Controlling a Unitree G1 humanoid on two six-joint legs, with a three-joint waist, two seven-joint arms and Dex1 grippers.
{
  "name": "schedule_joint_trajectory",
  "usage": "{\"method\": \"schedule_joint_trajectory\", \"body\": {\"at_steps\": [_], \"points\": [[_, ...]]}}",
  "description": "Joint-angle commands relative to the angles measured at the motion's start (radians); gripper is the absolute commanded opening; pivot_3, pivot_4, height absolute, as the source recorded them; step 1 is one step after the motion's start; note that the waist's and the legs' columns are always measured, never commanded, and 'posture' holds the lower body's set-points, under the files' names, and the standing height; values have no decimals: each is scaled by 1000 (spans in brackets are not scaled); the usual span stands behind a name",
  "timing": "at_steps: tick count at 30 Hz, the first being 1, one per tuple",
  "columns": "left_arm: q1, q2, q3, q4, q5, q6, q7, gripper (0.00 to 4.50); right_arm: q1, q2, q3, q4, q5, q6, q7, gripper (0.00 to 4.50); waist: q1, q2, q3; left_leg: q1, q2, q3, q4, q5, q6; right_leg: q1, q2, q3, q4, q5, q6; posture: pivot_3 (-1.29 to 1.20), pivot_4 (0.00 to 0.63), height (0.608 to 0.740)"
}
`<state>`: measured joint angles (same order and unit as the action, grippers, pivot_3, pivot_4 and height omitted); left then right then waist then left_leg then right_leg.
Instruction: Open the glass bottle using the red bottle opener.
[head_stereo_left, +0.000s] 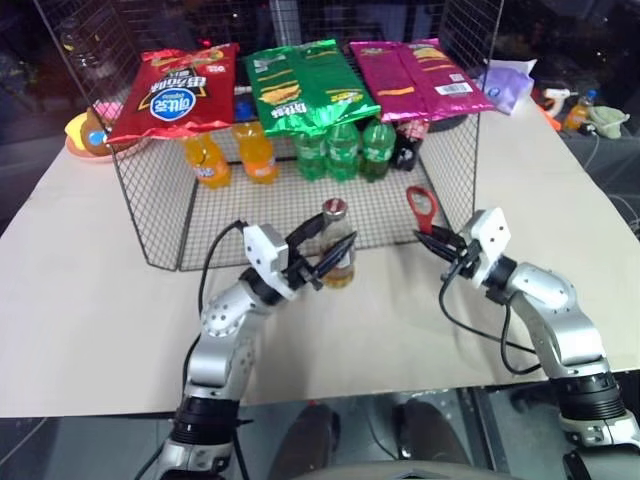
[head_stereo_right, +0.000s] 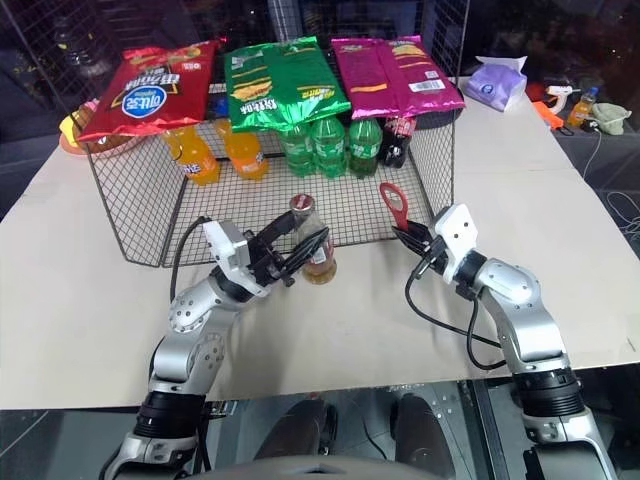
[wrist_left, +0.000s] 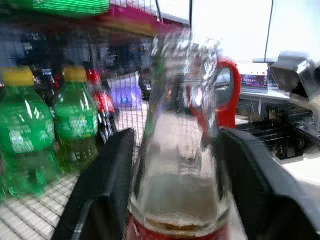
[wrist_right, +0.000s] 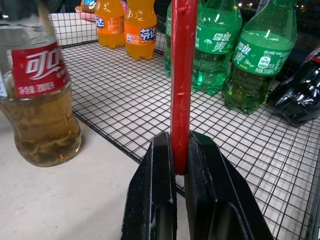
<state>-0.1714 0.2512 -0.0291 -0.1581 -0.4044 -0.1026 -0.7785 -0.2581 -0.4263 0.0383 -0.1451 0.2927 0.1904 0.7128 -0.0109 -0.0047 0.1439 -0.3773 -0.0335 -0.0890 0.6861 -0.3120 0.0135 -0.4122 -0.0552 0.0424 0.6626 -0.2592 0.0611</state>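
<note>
Between bottle and rack, red bottle opener (head_stereo_left: 421, 208) stands upright.

**Glass neck between two black fingers**

The clear glass bottle (wrist_left: 182, 165), with a red label around its middle, stands between the left claw (wrist_left: 172, 200)'s two black fingers (wrist_left: 100, 195). Behind its neck rises the red bottle opener's ring head (wrist_left: 226, 95). Two green plastic bottles (wrist_left: 75, 125) with yellow caps stand on dark wire mesh (wrist_left: 30, 215) nearby.

Glass bottle (wrist_right: 37, 95): clear, glossy, paper-look label. Red bottle opener (wrist_right: 182, 75): smooth, semi-gloss. Wire rack (head_stereo_left: 160, 215): thin metal mesh. Tabletop (head_stereo_left: 90, 330): matt, pale. Fingers (wrist_right: 155, 200): matt blk plastic.
</note>
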Motion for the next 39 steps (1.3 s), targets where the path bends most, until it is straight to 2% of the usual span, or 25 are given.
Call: {"method": "schedule_joint_trajectory", "body": {"at_steps": [1, 14, 19, 26, 39], "points": [[8, 8, -10, 3, 11, -5, -2, 1445, -20, -5, -21, -21, 5, -20, -1, 0, -1, 0, 0, 0, 0, 0, 0, 0, 0, 0, 0, 0, 0, 0, 0, 0, 150, 740], [21, 20, -9, -3, 10, -2, 1, 1445, -79, 5, 29, -43, -56, -39, -16, 0, -2, 0, 0, 1, 0, 0, 0, 0, 0, 0, 0, 0, 0, 0, 0, 0, 150, 740], [27, 18, -16, -14, 5, 8, 5, 1445, -161, 38, 102, -3, -194, -158, -70, 0, -3, 0, 0, 1, 0, 0, 0, 0, 0, 0, 0, 0, 0, 0, 0, 0, 150, 740], [32, 18, -16, -18, 9, 6, 20, 1445, -177, 99, 197, 32, -356, -342, -150, 0, -2, 0, 0, 1, 0, 0, 0, 0, 0, 0, 0, 0, 0, 0, 0, 0, 150, 740], [36, 23, -19, -22, 6, 8, 26, 1445, -190, 103, 238, 132, -482, -490, -205, 0, -3, 1, -1, 1, 0, 0, 0, 0, 0, 0, 0, 0, 0, 0, 0, 0, 150, 740]]}}
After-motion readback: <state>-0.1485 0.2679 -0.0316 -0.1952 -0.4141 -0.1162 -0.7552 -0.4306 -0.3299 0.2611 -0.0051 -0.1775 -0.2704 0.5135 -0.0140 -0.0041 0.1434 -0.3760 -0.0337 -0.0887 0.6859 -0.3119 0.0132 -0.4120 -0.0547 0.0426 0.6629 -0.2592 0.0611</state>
